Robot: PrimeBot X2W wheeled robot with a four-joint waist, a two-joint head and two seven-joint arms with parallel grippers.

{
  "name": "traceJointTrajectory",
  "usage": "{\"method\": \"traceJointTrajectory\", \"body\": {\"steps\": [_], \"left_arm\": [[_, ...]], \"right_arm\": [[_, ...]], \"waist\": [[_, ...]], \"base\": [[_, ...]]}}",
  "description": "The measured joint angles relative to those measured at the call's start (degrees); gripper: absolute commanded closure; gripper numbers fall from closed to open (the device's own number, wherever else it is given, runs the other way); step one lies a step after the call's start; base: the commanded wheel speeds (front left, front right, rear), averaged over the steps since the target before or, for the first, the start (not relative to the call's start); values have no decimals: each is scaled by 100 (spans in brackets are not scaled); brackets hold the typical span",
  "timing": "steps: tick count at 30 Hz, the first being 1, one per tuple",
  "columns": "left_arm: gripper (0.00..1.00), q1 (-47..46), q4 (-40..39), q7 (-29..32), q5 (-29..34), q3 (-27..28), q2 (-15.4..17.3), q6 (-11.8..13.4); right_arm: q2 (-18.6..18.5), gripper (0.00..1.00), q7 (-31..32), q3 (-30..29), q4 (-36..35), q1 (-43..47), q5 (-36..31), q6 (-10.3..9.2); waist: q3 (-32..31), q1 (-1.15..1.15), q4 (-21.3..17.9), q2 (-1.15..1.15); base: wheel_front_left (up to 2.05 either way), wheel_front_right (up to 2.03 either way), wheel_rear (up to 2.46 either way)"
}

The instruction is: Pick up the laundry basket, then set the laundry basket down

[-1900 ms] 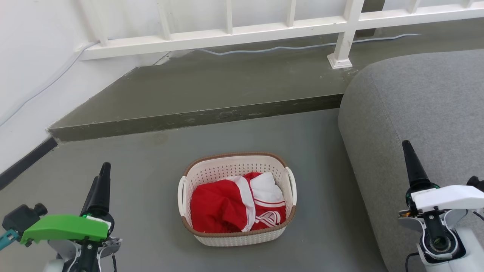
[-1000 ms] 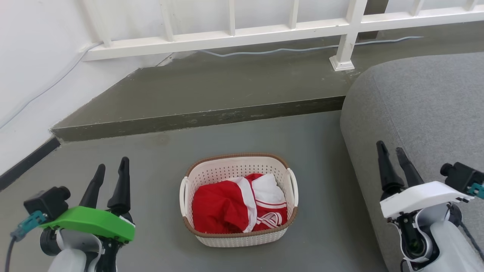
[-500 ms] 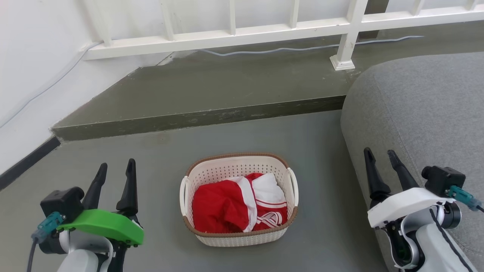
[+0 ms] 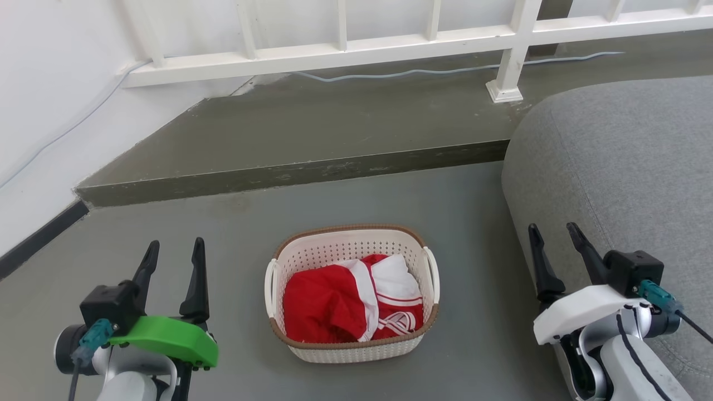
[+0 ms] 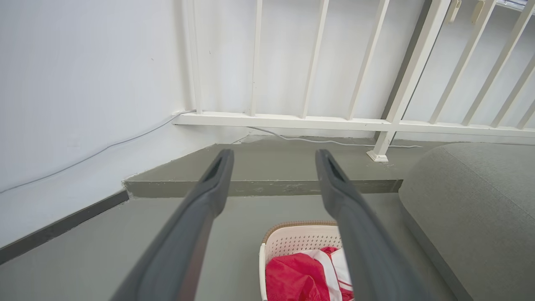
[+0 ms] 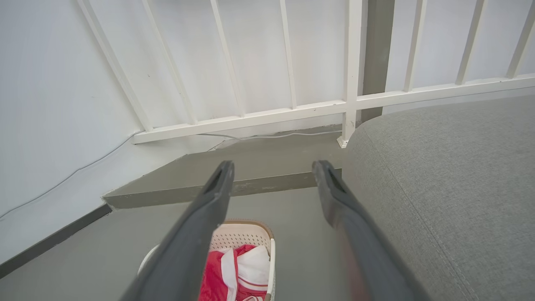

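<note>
My left claw hangs at the near left above the grey floor, its two dark fingers spread apart with nothing between them. My right claw hangs at the near right, beside the edge of the grey sofa, fingers likewise parted and empty. Between the two, and apart from both, the laundry basket stands upright on the floor. It has cream-white perforated walls, a brown woven-look rim and a white handle on each side. Red-and-white clothing lies crumpled inside it, filling the near part and leaving the far wall's holes bare. The basket's right handle is near the sofa but not touching it. Beyond the basket a low step runs across the floor. On the raised level behind it a white railing stands by the wall, with a pale cable trailing along its foot. In each wrist view the basket sits low, partly behind one of my fingers.
</note>
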Motion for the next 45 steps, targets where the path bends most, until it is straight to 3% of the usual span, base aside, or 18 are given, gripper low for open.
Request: {"method": "traceJointTrajectory", "body": {"steps": [9, 45], "left_arm": [[0, 48, 18, -166, 452, -64, -34, 105], [0, 91, 276, -167, 432, -56, -126, 101]], "right_arm": [[54, 0, -164, 3, 33, -1, -531, -101], [126, 0, -167, -100, 116, -6, -631, -136]], "waist": [[7, 0, -6, 0], [185, 0, -13, 0]], "base": [[0, 0, 0], [0, 0, 0]]}}
